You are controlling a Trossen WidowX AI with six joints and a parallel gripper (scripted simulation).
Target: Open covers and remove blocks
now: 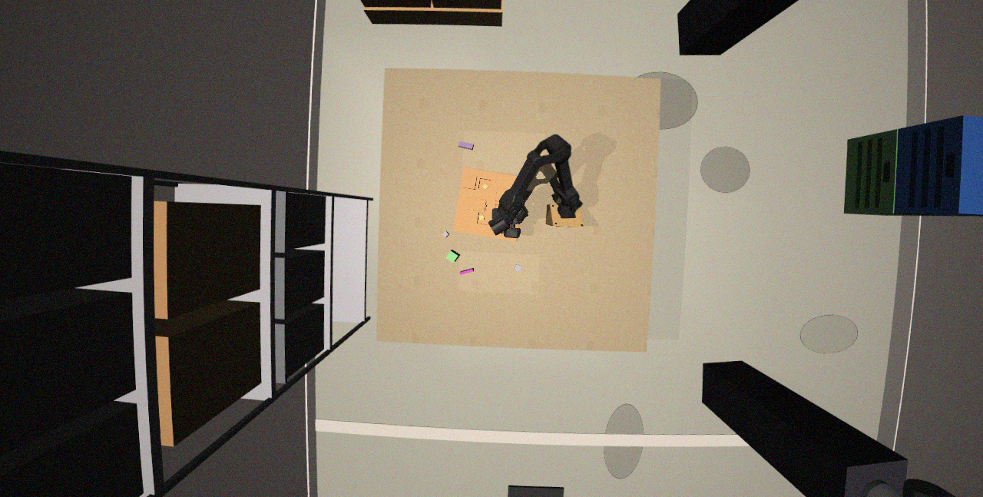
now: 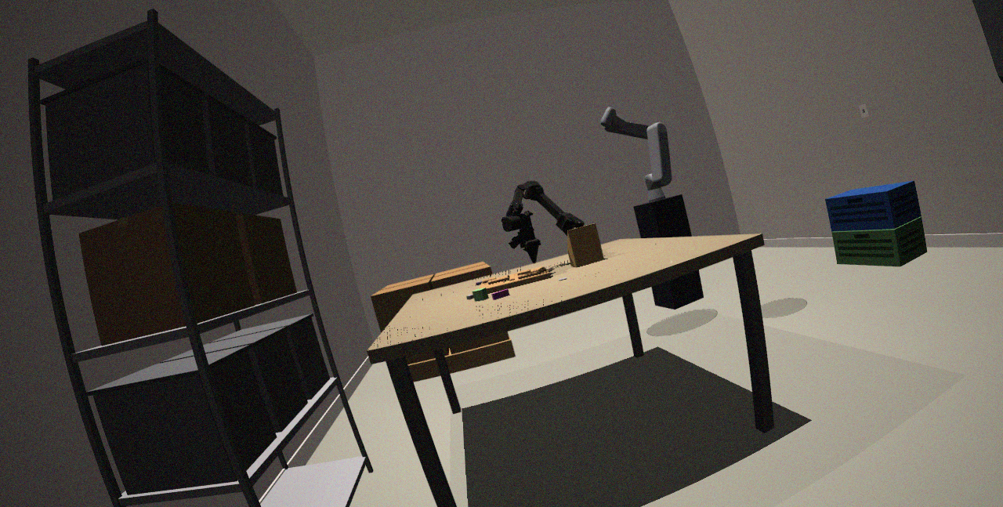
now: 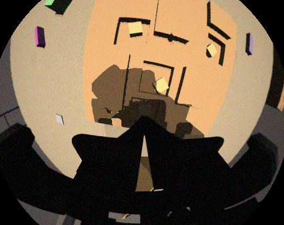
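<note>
My gripper (image 2: 534, 256) (image 3: 144, 119) is shut and empty, above the puzzle board (image 1: 464, 210) (image 3: 99, 51). Three yellow knobs (image 3: 135, 29) (image 3: 211, 50) (image 3: 161, 85) stand on the board among dark cover edges; how far the covers are open is unclear, and the arm's shadow hides part. A green block (image 1: 451, 256) (image 2: 479, 294) and a magenta block (image 1: 466, 271) (image 2: 500, 293) (image 3: 39, 37) lie off the board. A purple block (image 1: 465, 145) (image 3: 249, 44) lies at its opposite side. A pale flat piece (image 1: 517, 267) (image 3: 59, 119) and a small pale block (image 1: 445, 233) also lie on the table.
A wooden box (image 1: 552, 217) (image 2: 585, 245) stands on the table (image 1: 604, 287) (image 2: 673, 248) by the arm's base. A shelf rack (image 2: 170, 258) stands beyond the table's left edge. Another grey arm (image 2: 657, 153) stands behind the table.
</note>
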